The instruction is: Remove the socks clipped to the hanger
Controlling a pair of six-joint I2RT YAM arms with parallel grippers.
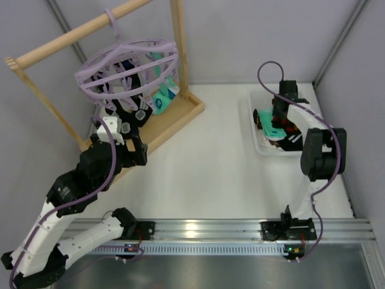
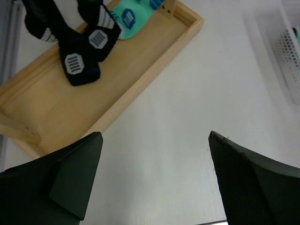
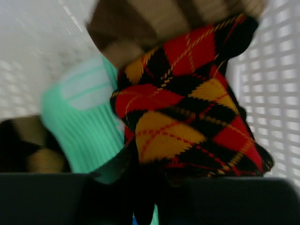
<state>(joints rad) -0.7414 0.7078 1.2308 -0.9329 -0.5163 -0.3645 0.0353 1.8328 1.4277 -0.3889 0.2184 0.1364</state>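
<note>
The lavender ring hanger [image 1: 126, 63] hangs from a wooden rod. Black socks with white marks [image 1: 129, 111] [image 2: 79, 51] and a teal sock [image 1: 163, 96] [image 2: 129, 16] dangle from its clips. My left gripper [image 1: 123, 135] [image 2: 154, 154] is below the black socks. It is wide open with only bare table between its fingers. My right gripper [image 1: 278, 125] [image 3: 150, 185] is down in the white basket [image 1: 255, 102], shut on the red, yellow and black argyle sock [image 3: 187, 108]. A mint sock [image 3: 79, 122] and a brown striped sock [image 3: 164, 18] lie beside the argyle one.
The wooden frame's base tray [image 1: 177, 117] [image 2: 108, 89] lies under the hanger, and its upright post [image 1: 178, 42] stands at the right end. The basket's corner [image 2: 286, 42] shows at the right of the left wrist view. Grey walls close in behind and on both sides.
</note>
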